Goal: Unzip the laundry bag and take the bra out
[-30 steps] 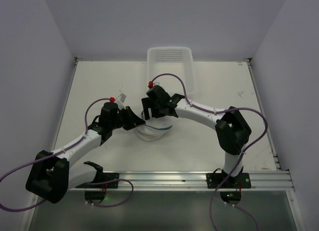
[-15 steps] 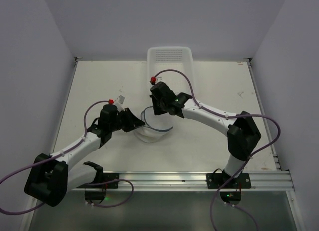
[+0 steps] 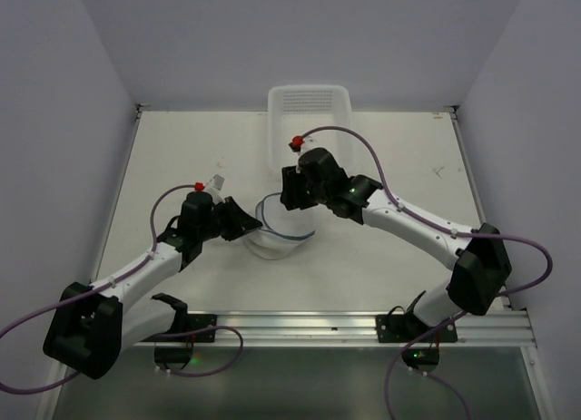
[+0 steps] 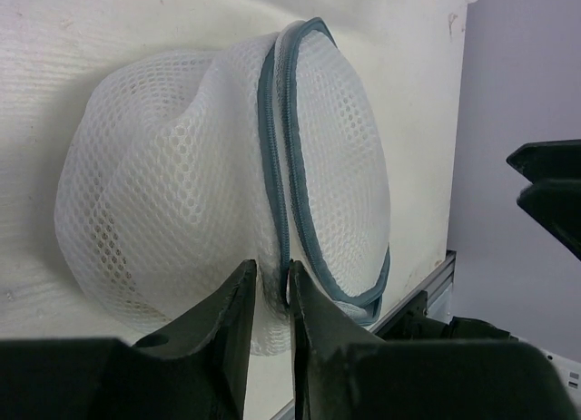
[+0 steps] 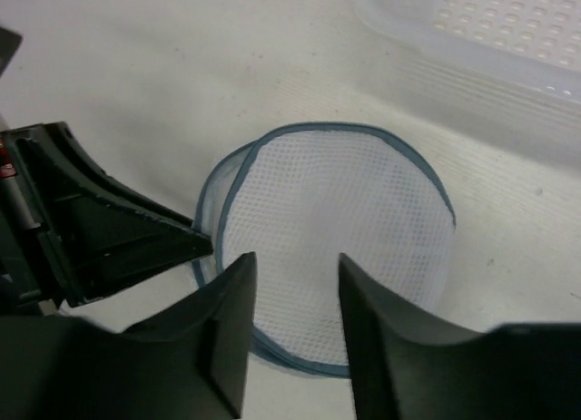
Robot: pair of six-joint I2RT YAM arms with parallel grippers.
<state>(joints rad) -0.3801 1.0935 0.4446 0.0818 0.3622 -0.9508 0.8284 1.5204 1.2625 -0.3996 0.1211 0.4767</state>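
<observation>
The laundry bag [image 3: 283,228] is a round white mesh pouch with a blue-grey zip rim, lying at the table's middle. My left gripper [image 3: 250,222] is at its left side. In the left wrist view the bag [image 4: 163,184] bulges ahead, and my left gripper [image 4: 270,273] is shut on a fold of mesh beside the rim. My right gripper [image 3: 289,189] hovers just behind the bag. In the right wrist view it [image 5: 295,261] stands open above the bag's flat round face [image 5: 336,211], holding nothing. The bra is hidden.
A white plastic basket [image 3: 309,102] stands at the back centre, right behind the right gripper; its near wall [image 5: 472,71] shows at the top of the right wrist view. An aluminium rail [image 3: 318,325] runs along the near edge.
My right gripper has lifted off the bag and drawn back toward the basket, its jaws now apart. My left gripper keeps its pinch in the same place.
</observation>
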